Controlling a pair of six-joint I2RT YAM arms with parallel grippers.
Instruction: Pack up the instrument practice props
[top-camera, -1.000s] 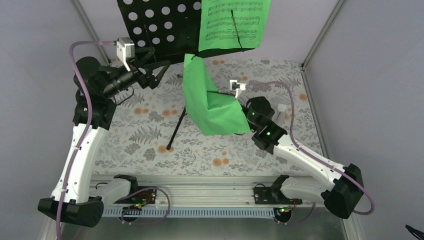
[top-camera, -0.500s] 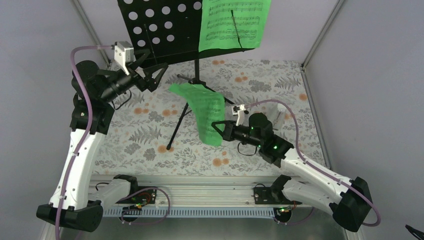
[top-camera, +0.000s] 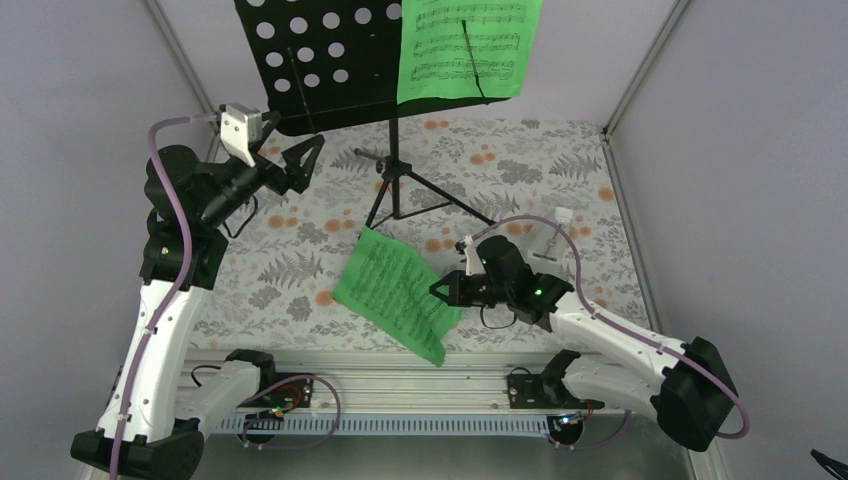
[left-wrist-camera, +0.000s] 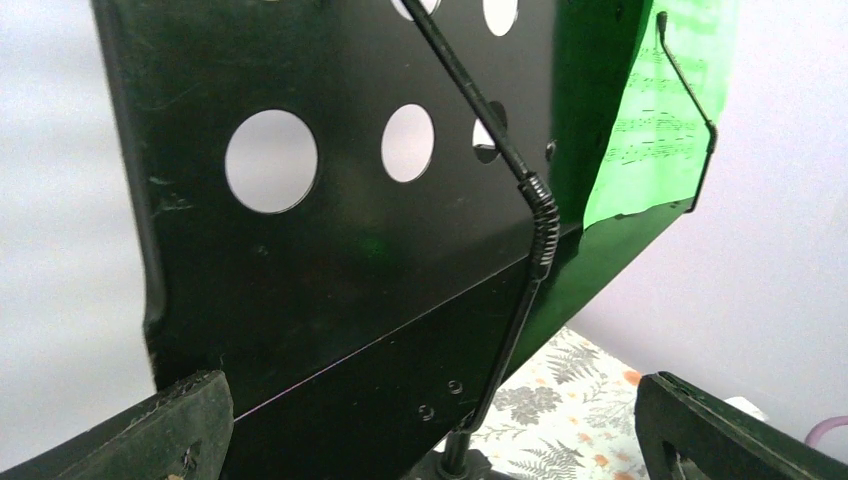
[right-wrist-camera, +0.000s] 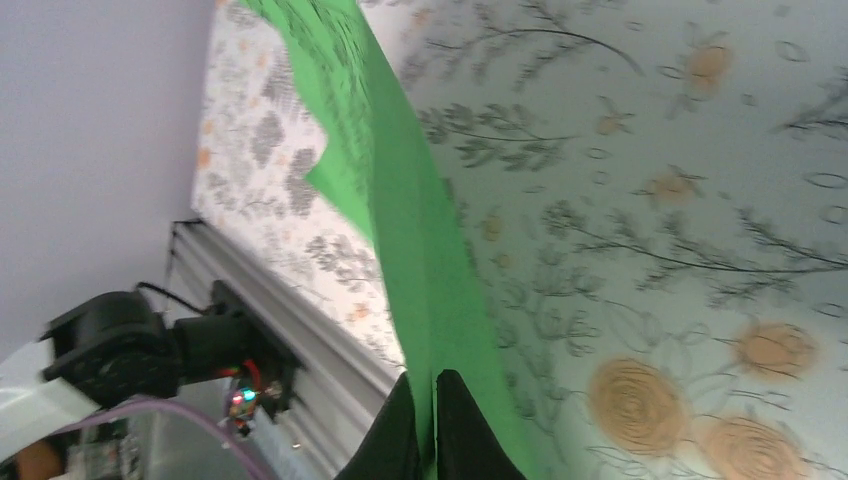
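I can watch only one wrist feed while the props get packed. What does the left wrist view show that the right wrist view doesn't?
Only the left wrist view: the black music stand desk with its round holes, a green page resting on its far end, and the left gripper open in front of it. Only the right wrist view: the right gripper shut on a loose green sheet, plus the rail at the table's near edge. Both: the floral tablecloth and green sheet music, though different pages.
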